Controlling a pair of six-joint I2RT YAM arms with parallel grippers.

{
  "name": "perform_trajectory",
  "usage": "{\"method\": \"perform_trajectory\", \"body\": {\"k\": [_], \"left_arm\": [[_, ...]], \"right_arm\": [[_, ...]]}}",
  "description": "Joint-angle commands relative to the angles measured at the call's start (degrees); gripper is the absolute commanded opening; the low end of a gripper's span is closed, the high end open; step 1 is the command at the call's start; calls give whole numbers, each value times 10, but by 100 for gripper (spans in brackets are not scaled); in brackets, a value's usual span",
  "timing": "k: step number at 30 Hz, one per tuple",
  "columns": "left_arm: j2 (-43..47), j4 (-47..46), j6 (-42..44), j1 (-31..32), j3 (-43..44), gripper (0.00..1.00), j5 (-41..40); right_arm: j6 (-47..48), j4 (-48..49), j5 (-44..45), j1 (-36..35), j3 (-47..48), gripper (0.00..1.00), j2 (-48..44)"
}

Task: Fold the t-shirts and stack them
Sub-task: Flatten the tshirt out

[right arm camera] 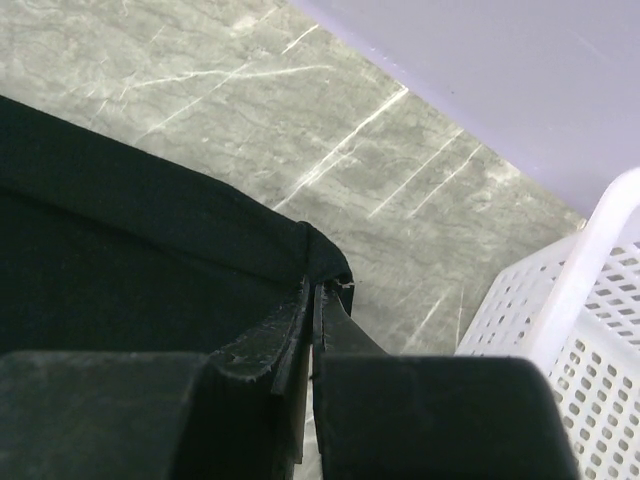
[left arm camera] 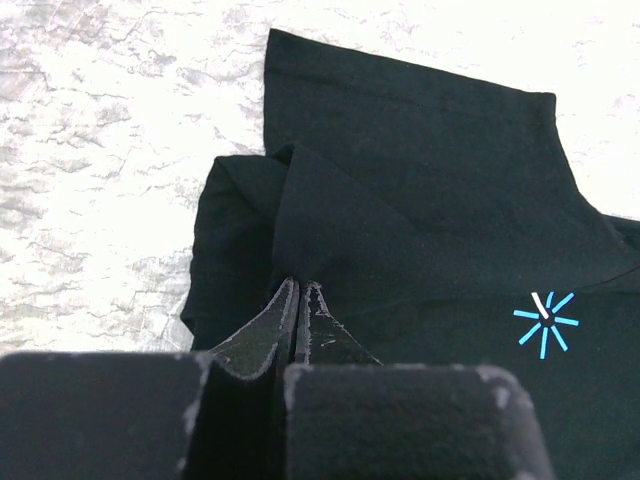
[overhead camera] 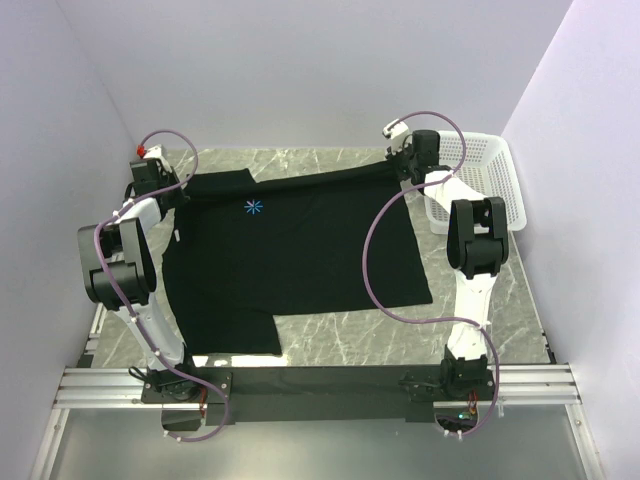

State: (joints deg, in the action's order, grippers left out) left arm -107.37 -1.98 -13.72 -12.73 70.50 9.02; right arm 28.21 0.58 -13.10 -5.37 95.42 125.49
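A black t-shirt [overhead camera: 300, 260] lies spread over the marble table, its light-blue starburst logo [overhead camera: 252, 207] near the far left. My left gripper [overhead camera: 180, 190] is at the shirt's far left edge. In the left wrist view it [left arm camera: 298, 286] is shut on a raised fold of the black cloth, with the logo [left arm camera: 545, 322] to its right. At the shirt's far right corner my right gripper [overhead camera: 402, 166] is also shut. The right wrist view shows it [right arm camera: 313, 290] pinching that corner of the t-shirt [right arm camera: 150, 250], and the cloth stretches taut between the two grippers.
A white perforated basket [overhead camera: 485, 180] stands at the far right of the table, close beside the right gripper, its wall [right arm camera: 590, 330] just right of the fingers. Purple walls enclose the table on three sides. Bare marble [overhead camera: 400, 345] shows in front of the shirt.
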Motion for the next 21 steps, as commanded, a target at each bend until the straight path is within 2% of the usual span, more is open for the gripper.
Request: {"method": "perform_trajectory", "body": {"k": [1,6,9,10,12,13,14,15,16,21], "left_arm": [[23,-5,18,-4,20,1,-16],[26,-1,18,-4,18,1,-15],[33,16,18,-4,18,4,-15],[36,18,18,-3,23,7,-13],[47,43,24,-5,25,24,-6],[54,44,27,-5,21,31,-1],[76,39,30,-5,15,52,-1],[87,31,28,-5,7,58,-3],[101,24,27,-6,-7,60,-6],[159,-7,19,-13,-25,65,-15]], "right_arm": [[6,22,13,8,-12,4,-36],[12,8,11,8,-19,7,-39],[28,4,6,7,-30,20,-50],[29,-1,3,7,-26,28,-51],[35,-29,0,6,-16,41,-57],[45,-35,1,7,-15,51,-60],[47,-36,2,11,-16,57,-74],[48,-35,0,15,-17,61,-81],[52,-42,-9,18,-16,65,-85],[64,-106,-81,34,0,66,-112]]}}
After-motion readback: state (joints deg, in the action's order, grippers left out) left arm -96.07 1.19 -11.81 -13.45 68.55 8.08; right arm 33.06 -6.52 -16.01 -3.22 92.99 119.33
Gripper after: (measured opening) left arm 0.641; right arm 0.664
